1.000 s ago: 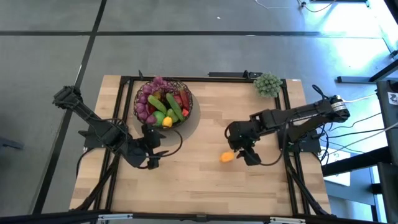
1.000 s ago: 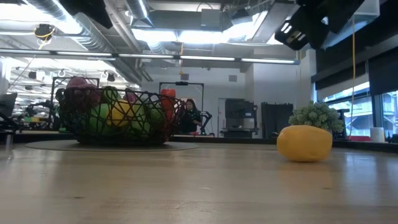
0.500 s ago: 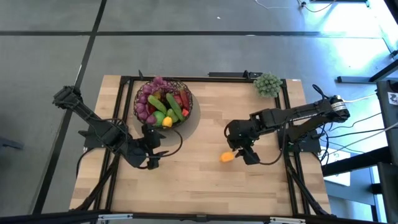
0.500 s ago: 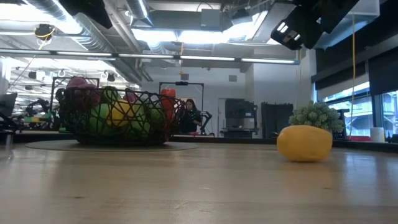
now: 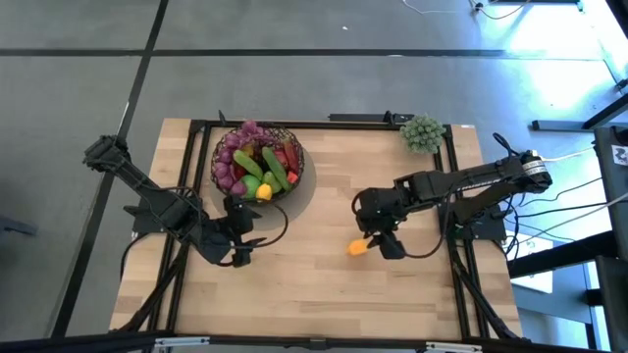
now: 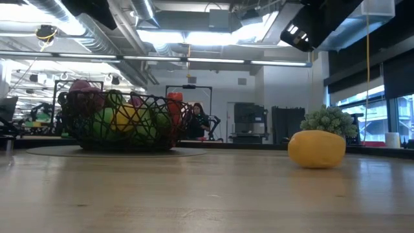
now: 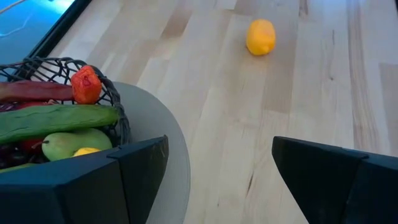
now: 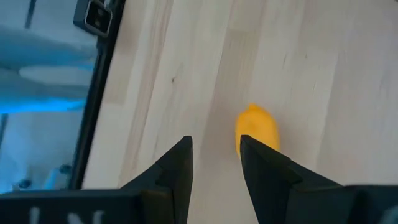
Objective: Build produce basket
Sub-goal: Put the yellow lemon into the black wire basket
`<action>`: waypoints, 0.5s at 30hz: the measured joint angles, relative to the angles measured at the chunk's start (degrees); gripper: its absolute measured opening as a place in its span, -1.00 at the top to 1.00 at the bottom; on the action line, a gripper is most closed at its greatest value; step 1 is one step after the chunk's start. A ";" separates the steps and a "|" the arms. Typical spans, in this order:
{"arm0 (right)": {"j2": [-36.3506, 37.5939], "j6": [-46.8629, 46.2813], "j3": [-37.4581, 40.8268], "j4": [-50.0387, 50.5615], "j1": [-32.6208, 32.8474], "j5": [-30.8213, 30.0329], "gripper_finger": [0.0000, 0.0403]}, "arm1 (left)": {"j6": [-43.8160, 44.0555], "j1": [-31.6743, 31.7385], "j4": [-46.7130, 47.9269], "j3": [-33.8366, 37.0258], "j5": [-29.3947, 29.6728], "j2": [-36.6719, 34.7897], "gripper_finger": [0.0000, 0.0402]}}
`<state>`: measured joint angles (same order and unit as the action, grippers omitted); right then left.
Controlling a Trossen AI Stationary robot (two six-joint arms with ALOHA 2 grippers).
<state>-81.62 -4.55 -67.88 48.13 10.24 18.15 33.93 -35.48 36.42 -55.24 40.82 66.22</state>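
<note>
Yellow-orange and smooth, the last loose lemon (image 5: 358, 247) lies on the bare wood of the table (image 5: 314, 294), well apart from the basket (image 5: 258, 159) and on its right-arm side. You can judge it to be a light, hollow toy: hard-skinned, a little slippery, and round enough to roll if you nudge it off-centre. It looks sturdy, so a firm squeeze should not hurt it.

Your right tool (image 5: 376, 238) hangs just beside the lemon, on the side away from the basket. In the right wrist view its fingers (image 8: 176, 165) stand only partly apart with nothing between them, and the lemon (image 8: 257, 130) sits past one fingertip, not in the gap. That gap looks narrow for the fruit, so you will probably need to widen it before coming down. Take the lemon across its short waist, not end to end, so the pads meet its flattest flanks and it cannot squirt out.

Your left tool (image 5: 238, 238) waits just in front of the basket, spread wide and empty.

The basket already holds grapes (image 5: 235, 155), a cucumber (image 5: 276, 167), a pepper (image 5: 287, 154) and other produce heaped near the rim, so a rounded lemon may roll off the pile; a low spot looks safest.
</note>
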 joint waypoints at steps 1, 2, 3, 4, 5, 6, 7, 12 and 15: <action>0.00 -1.08 0.00 -0.47 0.00 0.00 0.36 | 0.00 0.00 0.00 0.00 0.00 0.00 -0.39; 0.00 -2.61 0.00 -1.00 0.00 0.01 0.36 | 0.00 0.00 0.00 0.00 0.00 0.00 -0.39; 0.00 -4.82 0.00 -1.40 0.01 0.00 0.36 | 0.00 0.00 0.00 0.00 0.00 0.00 -0.39; 0.00 -7.31 0.00 -1.81 0.01 -0.03 0.36 | 0.00 0.00 0.00 0.00 0.00 0.00 -0.39; -0.02 -9.85 0.00 -2.37 0.00 -0.05 0.36 | 0.00 0.00 0.00 0.00 0.00 0.00 -0.39; -0.02 -11.97 0.00 -2.90 0.00 -0.07 0.36 | 0.00 0.00 0.00 0.00 0.00 0.00 -0.39; -0.02 -13.21 0.00 -3.30 0.00 -0.11 0.36 | 0.00 0.00 0.00 0.00 -0.01 0.00 -0.39; -0.02 -14.27 0.00 -4.23 0.00 -0.49 0.36 | 0.00 -0.02 0.00 0.00 0.00 0.00 -0.39; -0.36 -14.48 -0.01 -4.25 0.04 -2.59 0.35 | 0.00 -0.02 0.00 0.00 0.00 0.00 -0.39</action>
<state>-81.98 -19.04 -67.89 43.88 10.28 15.56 33.93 -35.51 36.42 -55.24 40.81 66.22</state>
